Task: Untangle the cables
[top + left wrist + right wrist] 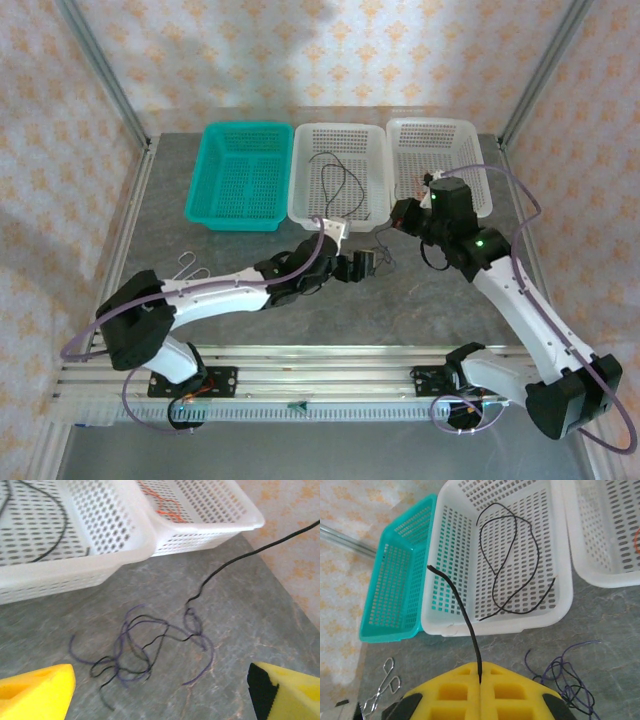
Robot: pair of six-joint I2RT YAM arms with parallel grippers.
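Several cables (145,650) near basket (100,562) rim; left gripper (161,686) spread, right gripper (480,681) apparently pinching one.

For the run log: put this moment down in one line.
left hand: open above tangle | right hand: shut on black cable | tangle: on table

We find the tangled cables (145,650) on the table (250,630) just ahead of the left pincer (162,692), between it and the right pincer (480,680). One strand (240,560) runs from them up into the right pincer's closed fingers. Beyond both pincers three baskets stand side by side: the middle basket (340,126) with a loose cable (335,180) in it, the right basket (430,122) holding a second cable (167,507), the left basket (243,127) farthest left. Forceps (190,265) lie well left of the left pincer.
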